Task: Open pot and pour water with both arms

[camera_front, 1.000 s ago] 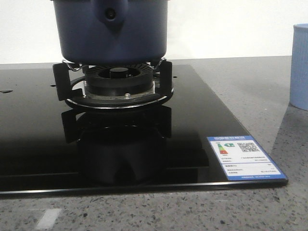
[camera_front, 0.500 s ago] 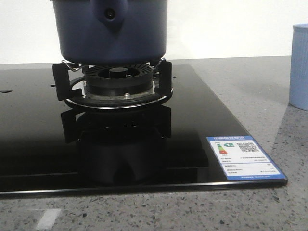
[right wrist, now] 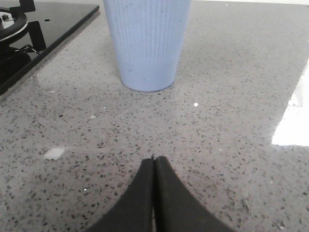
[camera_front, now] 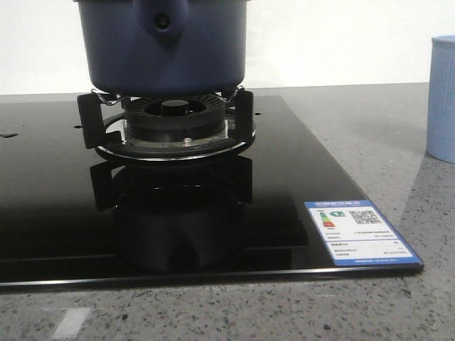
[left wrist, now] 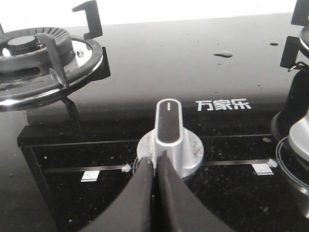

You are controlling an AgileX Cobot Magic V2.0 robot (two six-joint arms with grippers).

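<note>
Pot (camera_front: 163,53) sits on the burner (camera_front: 174,128) at 11 o'clock in the front view, its top cut off by the frame. Nearest the camera runs a strip of grey speckled counter (camera_front: 284,312), bare along 6 o'clock. Beyond it lies the black glass hob (camera_front: 57,213), its front edge running straight across and its right edge slanting back toward 1 o'clock. A blue-bordered label (camera_front: 359,233) lies on the hob's near right corner at 4 o'clock. The glossy glass mirrors the burner and pot base below them. The pot stands upright, its long axis vertical, and its handle mount with the screw hole (camera_front: 163,21) faces the camera. Black grate prongs (camera_front: 89,117) hold it above the burner ring. Right of the hob, open counter stretches to 3 o'clock, where a pale blue cup (camera_front: 442,99) stands well apart from the pot, partly cut by the frame edge. A white wall (camera_front: 334,42) closes the scene behind.

In the left wrist view, the left gripper (left wrist: 155,166) has its fingers pressed together, holding nothing, tips just in front of a silver knob (left wrist: 169,133) on the hob; whether they touch it I cannot tell. A second, bare burner (left wrist: 34,58) lies farther off.

In the right wrist view, the right gripper (right wrist: 154,166) is likewise closed on nothing, over bare counter, with the cup (right wrist: 147,43) upright farther ahead.
</note>
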